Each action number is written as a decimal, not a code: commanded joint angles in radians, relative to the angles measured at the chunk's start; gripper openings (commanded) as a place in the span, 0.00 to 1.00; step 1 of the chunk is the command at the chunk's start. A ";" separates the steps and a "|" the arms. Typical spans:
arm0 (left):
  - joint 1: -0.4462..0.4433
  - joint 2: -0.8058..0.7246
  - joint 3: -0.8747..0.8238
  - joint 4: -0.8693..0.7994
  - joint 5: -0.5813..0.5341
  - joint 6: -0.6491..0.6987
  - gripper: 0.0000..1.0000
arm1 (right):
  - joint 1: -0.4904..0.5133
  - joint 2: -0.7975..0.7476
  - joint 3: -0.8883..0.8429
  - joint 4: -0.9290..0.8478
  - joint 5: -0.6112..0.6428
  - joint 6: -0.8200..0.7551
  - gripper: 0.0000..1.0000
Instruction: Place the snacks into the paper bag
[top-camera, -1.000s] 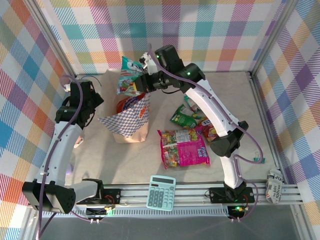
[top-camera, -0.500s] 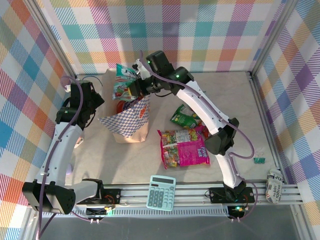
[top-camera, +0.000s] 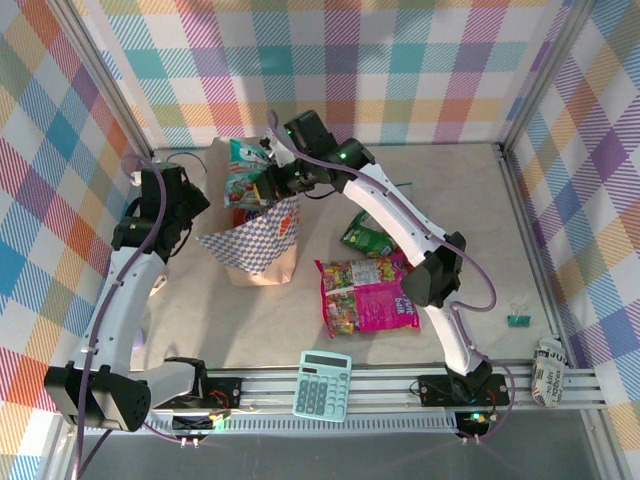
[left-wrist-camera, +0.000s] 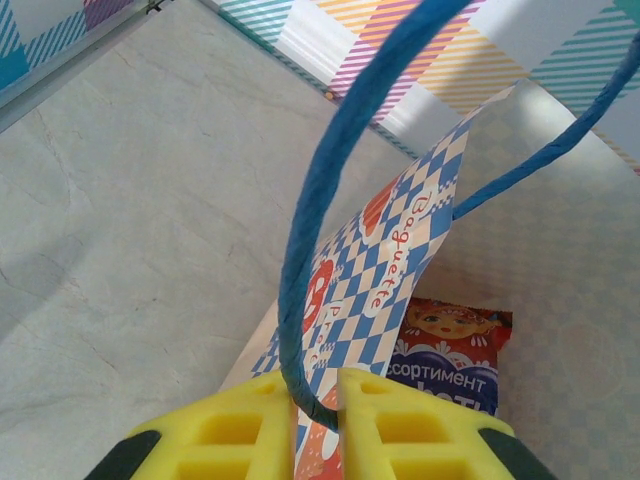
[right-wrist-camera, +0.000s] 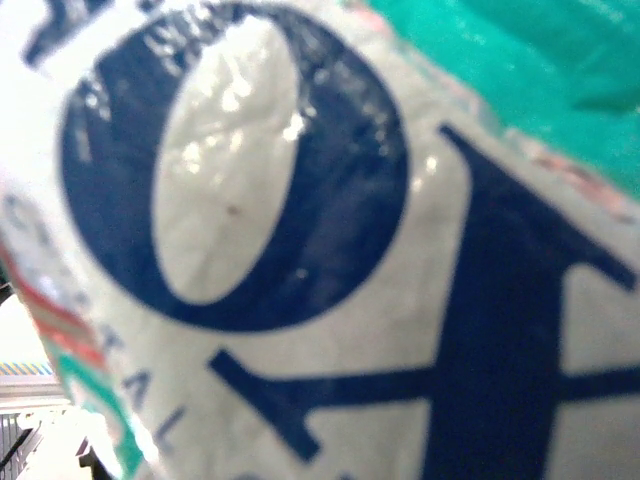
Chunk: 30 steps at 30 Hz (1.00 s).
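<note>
Top external: we see the right claw (top-camera: 270, 182) clamped on a teal packet (top-camera: 243, 172) above the paper bag (top-camera: 265, 245). A magenta packet (top-camera: 372, 303) lies on the surface (top-camera: 460, 200) at the bag's 3 o'clock.

Left wrist: the left claw (left-wrist-camera: 315, 395) pinches the blue cord handle (left-wrist-camera: 300, 250). A red packet (left-wrist-camera: 452, 350) lies inside the bag.

Right wrist: we see the teal packet's print close up and blurred.

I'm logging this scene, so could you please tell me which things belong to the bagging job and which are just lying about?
Job: bag, teal packet in the right gripper, green packet, magenta packet, red packet in the bag.
Lying about: calculator, clip.
</note>
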 joint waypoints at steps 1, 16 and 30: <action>0.007 -0.015 -0.018 0.001 0.019 -0.015 0.18 | 0.010 0.013 0.031 0.010 -0.018 0.001 0.00; 0.008 -0.004 -0.013 0.012 0.032 -0.021 0.17 | 0.019 0.000 0.028 -0.058 -0.022 -0.012 0.05; 0.008 -0.009 -0.007 0.018 0.044 -0.022 0.17 | 0.026 -0.048 -0.004 -0.086 -0.010 -0.028 0.20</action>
